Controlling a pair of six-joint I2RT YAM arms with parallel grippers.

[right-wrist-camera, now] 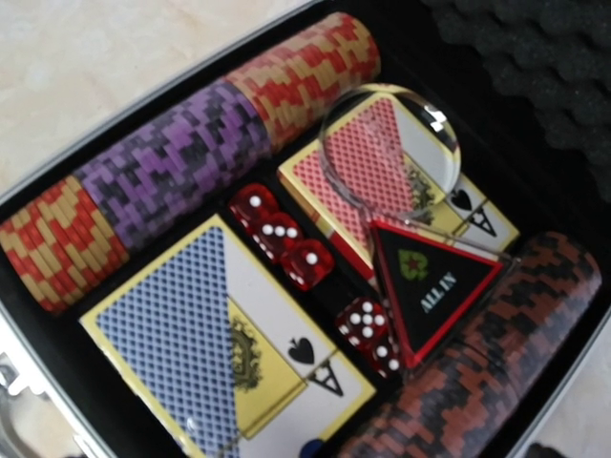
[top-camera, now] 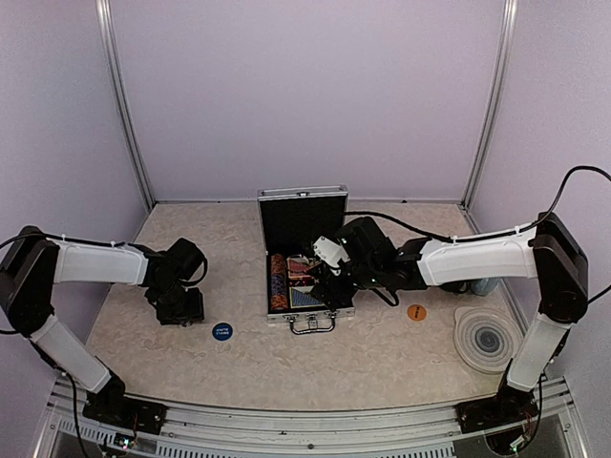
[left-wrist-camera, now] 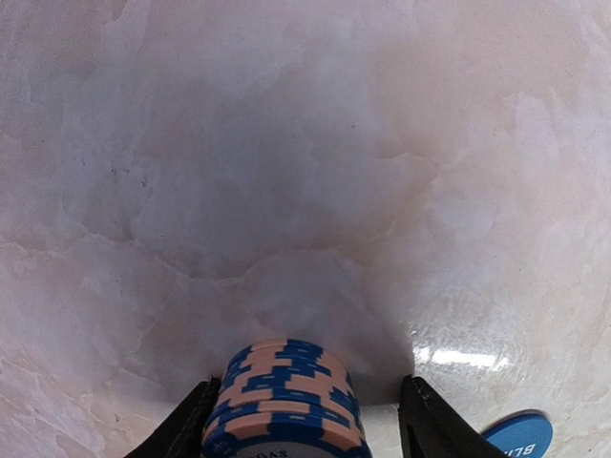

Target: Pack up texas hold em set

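Blue-and-pink poker chips, piled in one stack, are flanked by the two black fingers of the left hand. That hand is spread apart around the stack, with a gap seen on one side. One blue round button is seen flat on the marbled surface just beside it.

Well to the right, the ribbed silver case is propped open. The right hand is held released above it, nothing grasped. Inside are counted:
- one blue-backed deck
- one red-backed deck
- five translucent red dice
- one clear disc
- one black triangle marked ALL IN
- chip rows in red, purple and dark red-black

One orange button is seen outside the case.
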